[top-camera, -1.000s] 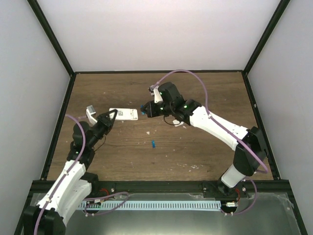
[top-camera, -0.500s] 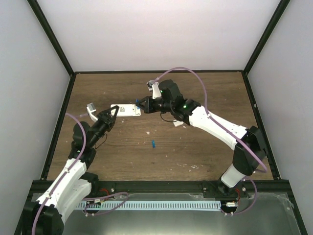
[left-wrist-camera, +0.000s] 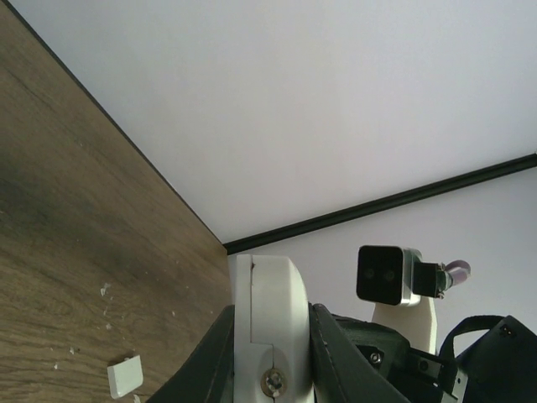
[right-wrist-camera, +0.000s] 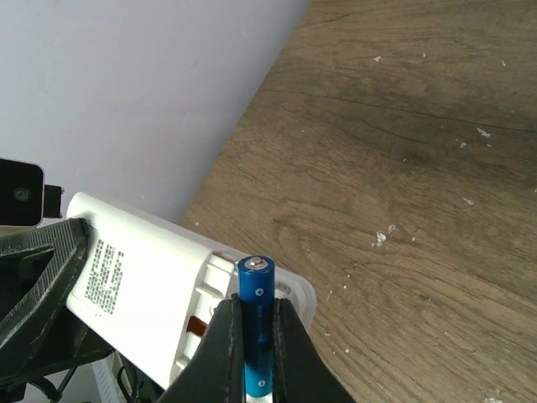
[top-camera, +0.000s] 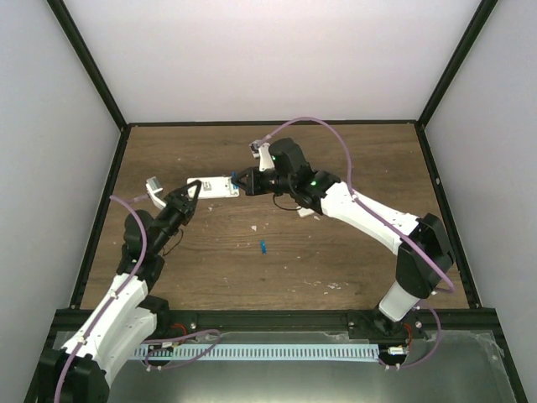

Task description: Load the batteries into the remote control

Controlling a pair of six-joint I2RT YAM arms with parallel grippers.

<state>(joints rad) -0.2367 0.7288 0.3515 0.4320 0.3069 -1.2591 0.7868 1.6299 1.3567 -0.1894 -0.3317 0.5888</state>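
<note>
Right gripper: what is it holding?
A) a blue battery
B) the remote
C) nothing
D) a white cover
A: a blue battery is pinched between the fingers of the right gripper, beside the open end of the remote.

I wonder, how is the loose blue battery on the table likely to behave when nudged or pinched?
The battery is a small cylinder lying on its side on the flat table, so a sideways nudge would probably roll it. It looks rigid and should not bend. Being so thin, it may slip out of an off-centre pinch.
</note>
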